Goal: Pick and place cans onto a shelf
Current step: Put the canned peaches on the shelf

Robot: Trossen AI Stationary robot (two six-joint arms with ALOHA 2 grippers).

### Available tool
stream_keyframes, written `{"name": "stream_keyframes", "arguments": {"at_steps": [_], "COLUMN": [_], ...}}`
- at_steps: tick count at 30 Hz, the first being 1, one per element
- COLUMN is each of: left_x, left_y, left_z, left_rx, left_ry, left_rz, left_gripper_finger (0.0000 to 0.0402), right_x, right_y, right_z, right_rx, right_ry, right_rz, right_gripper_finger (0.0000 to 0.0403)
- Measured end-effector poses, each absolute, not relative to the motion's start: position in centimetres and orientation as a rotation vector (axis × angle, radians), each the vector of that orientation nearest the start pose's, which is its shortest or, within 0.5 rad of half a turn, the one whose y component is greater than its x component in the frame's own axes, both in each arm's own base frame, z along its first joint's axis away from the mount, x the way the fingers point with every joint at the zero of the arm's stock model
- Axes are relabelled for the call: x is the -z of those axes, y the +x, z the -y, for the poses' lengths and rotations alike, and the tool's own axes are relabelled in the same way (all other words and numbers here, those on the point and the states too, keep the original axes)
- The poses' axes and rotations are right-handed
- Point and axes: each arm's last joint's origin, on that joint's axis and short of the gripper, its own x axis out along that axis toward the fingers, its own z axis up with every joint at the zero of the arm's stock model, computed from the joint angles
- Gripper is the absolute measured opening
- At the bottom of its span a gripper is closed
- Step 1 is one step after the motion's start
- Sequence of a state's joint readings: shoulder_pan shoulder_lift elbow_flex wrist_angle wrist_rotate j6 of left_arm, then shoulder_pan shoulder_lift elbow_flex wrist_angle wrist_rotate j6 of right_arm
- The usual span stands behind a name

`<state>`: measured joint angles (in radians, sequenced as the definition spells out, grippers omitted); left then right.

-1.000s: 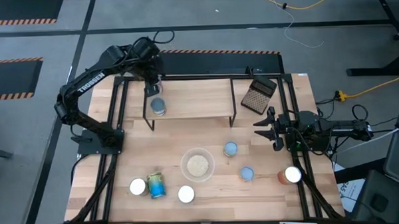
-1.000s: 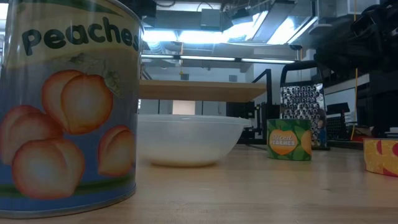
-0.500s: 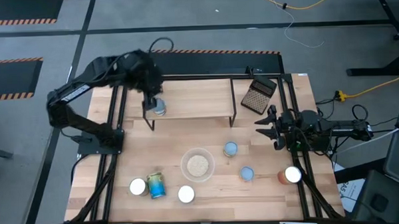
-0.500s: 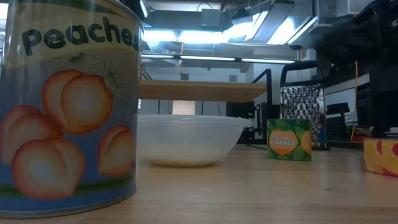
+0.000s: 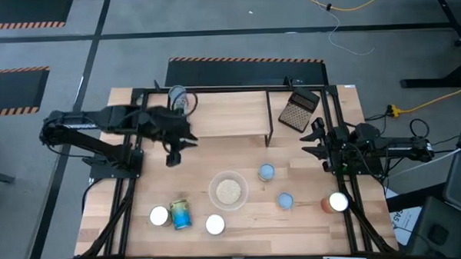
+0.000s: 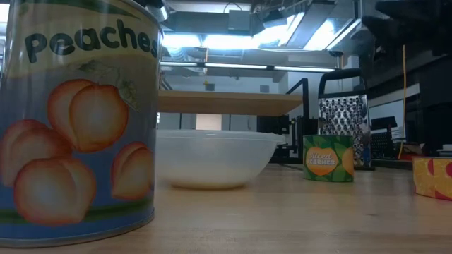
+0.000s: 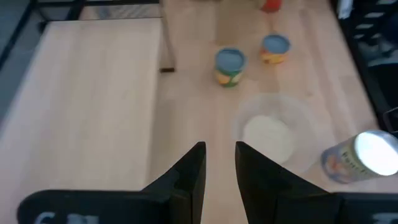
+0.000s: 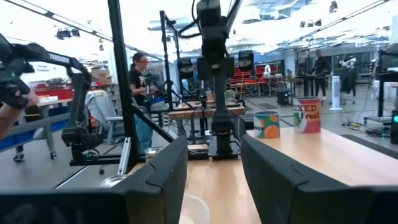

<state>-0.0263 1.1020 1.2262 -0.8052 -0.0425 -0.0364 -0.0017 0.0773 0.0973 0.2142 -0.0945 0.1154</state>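
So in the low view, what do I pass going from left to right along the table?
Big peaches can → clear bowl → small peaches can → grater → red-and-yellow can at the right edge.

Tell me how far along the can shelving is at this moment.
Done: two cans stand at the left end of the shelf. In hand: nothing. The left gripper hangs open and empty by the shelf's front left leg, and the right gripper waits open at the table's right side. Left: six cans on the table, including a blue-topped can beside the bowl.
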Motion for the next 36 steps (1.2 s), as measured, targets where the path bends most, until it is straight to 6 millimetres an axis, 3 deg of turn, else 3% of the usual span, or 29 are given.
{"name": "stream_keyframes", "arguments": {"at_steps": [5, 11, 19, 29, 36], "left_x": [-34.3, -32.8, -32.8, -32.9, -32.9], "left_y": [21.7, 22.2, 22.4, 22.1, 21.8], "left_z": [2.1, 3.5, 5.3, 6.9, 7.7], "left_rx": [0.039, 0.037, 0.056, 0.125, 0.162], "left_ry": [0.0, 0.03, 0.043, 0.058, 0.068], "left_rz": [-0.664, -0.632, -0.553, -0.526, -0.527], "left_gripper_finger": [0.0079, 0.0078, 0.0079, 0.0079, 0.0079], "right_x": [-22.2, -24.4, -26.5, -26.0, -24.6], "right_y": [10.2, 11.8, 15.2, 20.0, 22.2], "right_z": [-0.3, -0.9, -2.9, -6.8, -8.7], "right_rx": [-0.11, -0.157, -0.268, -0.319, -0.217], "right_ry": [0.121, 0.122, 0.126, 0.09, 0.054], "right_rz": [0.173, 0.105, -0.029, -0.261, -0.48], "right_gripper_finger": [0.0155, 0.0155, 0.0155, 0.0155, 0.0155]}}
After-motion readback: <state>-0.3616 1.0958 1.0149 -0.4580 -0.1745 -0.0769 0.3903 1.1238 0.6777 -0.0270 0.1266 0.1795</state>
